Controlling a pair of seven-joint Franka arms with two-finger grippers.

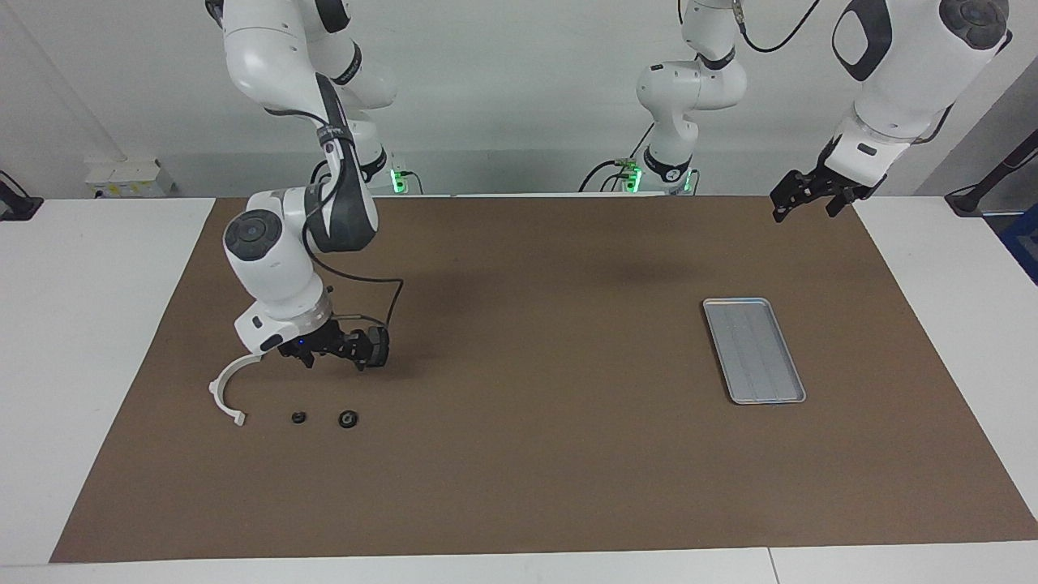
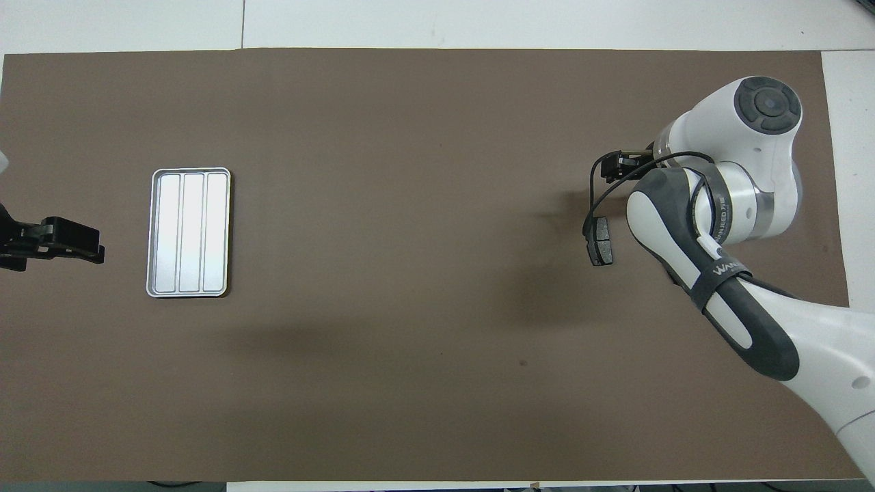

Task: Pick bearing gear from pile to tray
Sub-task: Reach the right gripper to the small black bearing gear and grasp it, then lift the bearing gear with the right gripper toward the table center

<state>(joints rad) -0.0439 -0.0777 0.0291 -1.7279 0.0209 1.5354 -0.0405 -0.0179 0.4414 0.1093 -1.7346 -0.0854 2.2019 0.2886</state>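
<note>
The pile lies at the right arm's end of the table: a white half-ring bracket (image 1: 229,388), two small black round pieces (image 1: 298,418) (image 1: 348,418) and a dark brake pad (image 1: 378,344), which also shows in the overhead view (image 2: 601,240). My right gripper (image 1: 334,361) hangs open and empty over the pile, and it hides the second brake pad. In the overhead view the right gripper (image 2: 615,169) and its arm cover the round pieces and the bracket. The silver tray (image 1: 755,351) (image 2: 189,232) is empty. My left gripper (image 1: 804,208) (image 2: 65,244) waits, open, in the air beside the tray.
A brown mat (image 1: 535,454) covers the table, with white table edge (image 1: 89,341) around it. A black cable (image 2: 593,198) loops from the right wrist over the brake pad.
</note>
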